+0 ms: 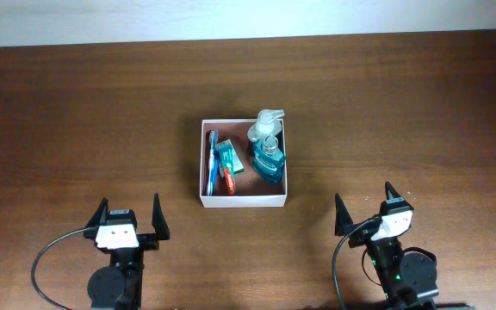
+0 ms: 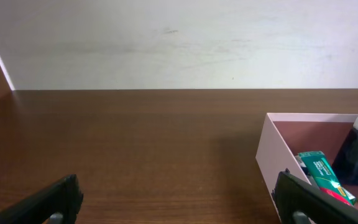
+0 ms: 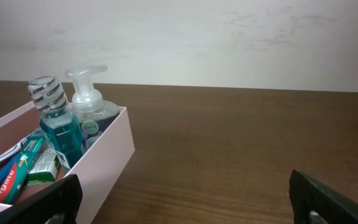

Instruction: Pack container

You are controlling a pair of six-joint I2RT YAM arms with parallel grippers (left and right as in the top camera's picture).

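From the overhead camera I have the container (image 1: 244,201) sitting square in the middle of the desk (image 1: 76,112), well back from the far edge where the pale wall (image 1: 231,17) begins, and ahead of both arms. Its thin white walls frame a reddish-brown floor. A teal mouthwash bottle (image 1: 267,161) stands in its right half, with a clear pump bottle (image 1: 265,126) just behind it in the far right corner. In the left half lie a green toothpaste box (image 1: 230,156), a blue toothbrush (image 1: 213,159) along the left wall and a red tube (image 1: 229,182) toward the near wall. The left gripper (image 1: 129,205) sits by the near edge, off to the left of the container and apart from it, jaws spread wide with nothing between them. The right gripper (image 1: 364,195) mirrors it on the right, also spread wide and empty. On the left wrist camera I see the left gripper (image 2: 176,186) over bare wood, with the container (image 2: 272,155) at the right of the view and the toothpaste box (image 2: 321,171) inside it. On the right wrist camera the right gripper (image 3: 184,186) frames open desk, with the container (image 3: 114,152) to the left and the mouthwash bottle (image 3: 61,134) and pump bottle (image 3: 92,106) upright and touching.
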